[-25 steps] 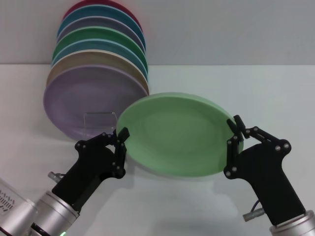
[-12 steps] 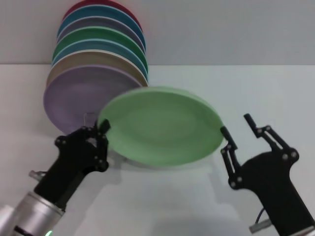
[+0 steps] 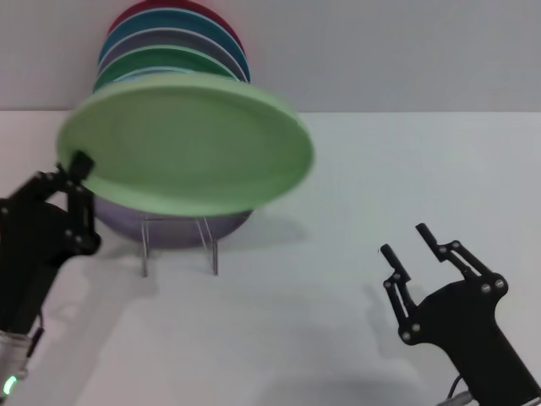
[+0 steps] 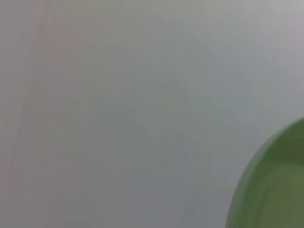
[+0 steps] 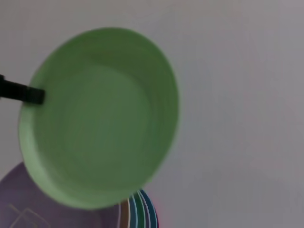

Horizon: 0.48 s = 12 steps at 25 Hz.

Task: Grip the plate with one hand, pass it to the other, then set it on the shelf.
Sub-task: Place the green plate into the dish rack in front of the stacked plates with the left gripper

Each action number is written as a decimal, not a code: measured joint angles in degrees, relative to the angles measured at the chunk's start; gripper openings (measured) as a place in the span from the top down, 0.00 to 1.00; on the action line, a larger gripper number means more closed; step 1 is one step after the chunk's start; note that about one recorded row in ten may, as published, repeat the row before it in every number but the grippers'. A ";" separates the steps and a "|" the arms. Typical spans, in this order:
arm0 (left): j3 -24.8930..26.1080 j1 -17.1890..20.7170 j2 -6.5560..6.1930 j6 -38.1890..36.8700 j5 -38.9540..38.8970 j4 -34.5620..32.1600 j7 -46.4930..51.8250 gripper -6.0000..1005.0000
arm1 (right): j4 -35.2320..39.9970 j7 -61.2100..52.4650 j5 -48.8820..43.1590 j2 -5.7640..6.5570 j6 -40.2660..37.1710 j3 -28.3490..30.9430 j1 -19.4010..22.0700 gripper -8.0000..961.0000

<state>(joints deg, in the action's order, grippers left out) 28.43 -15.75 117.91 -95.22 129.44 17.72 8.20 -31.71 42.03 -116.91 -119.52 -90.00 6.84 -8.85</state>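
The light mint-green plate (image 3: 186, 139) hangs in the air, steeply tilted, above the front of the clear acrylic shelf (image 3: 178, 239). My left gripper (image 3: 80, 162) is shut on its left rim and holds it alone. The plate also shows in the right wrist view (image 5: 99, 118), with one left finger (image 5: 21, 92) on its rim, and as an edge in the left wrist view (image 4: 270, 190). My right gripper (image 3: 404, 240) is open and empty, low at the right, well clear of the plate.
Several coloured plates (image 3: 169, 34) lean in a row on the shelf against the back wall, with a lilac plate (image 3: 169, 224) at the front. The white table (image 3: 338, 338) spreads between the two arms.
My right gripper let go of the plate and drew back to the right. My left gripper carried the plate up and to the left, over the shelf.
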 joint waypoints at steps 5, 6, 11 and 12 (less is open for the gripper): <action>2.88 -1.50 0.18 0.02 0.00 -3.50 0.08 0.95 | 1.53 -0.87 0.75 -0.05 0.59 0.21 -0.85 0.62; 3.03 -1.91 0.18 0.01 0.00 -4.45 0.05 0.95 | 1.62 -0.88 0.79 -0.05 0.66 0.39 -0.91 0.62; 3.09 -3.11 0.15 -0.44 0.02 -7.80 0.16 0.95 | 2.17 -0.90 0.86 -0.01 0.82 1.69 -1.01 0.62; 3.11 -3.46 0.15 -0.35 0.03 -9.12 -0.09 0.95 | 2.35 -0.91 0.87 -0.01 0.84 1.88 -1.04 0.62</action>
<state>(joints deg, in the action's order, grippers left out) 31.54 -19.21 118.06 -95.56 129.47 8.60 8.11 -29.36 41.12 -116.05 -119.52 -89.16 8.72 -9.88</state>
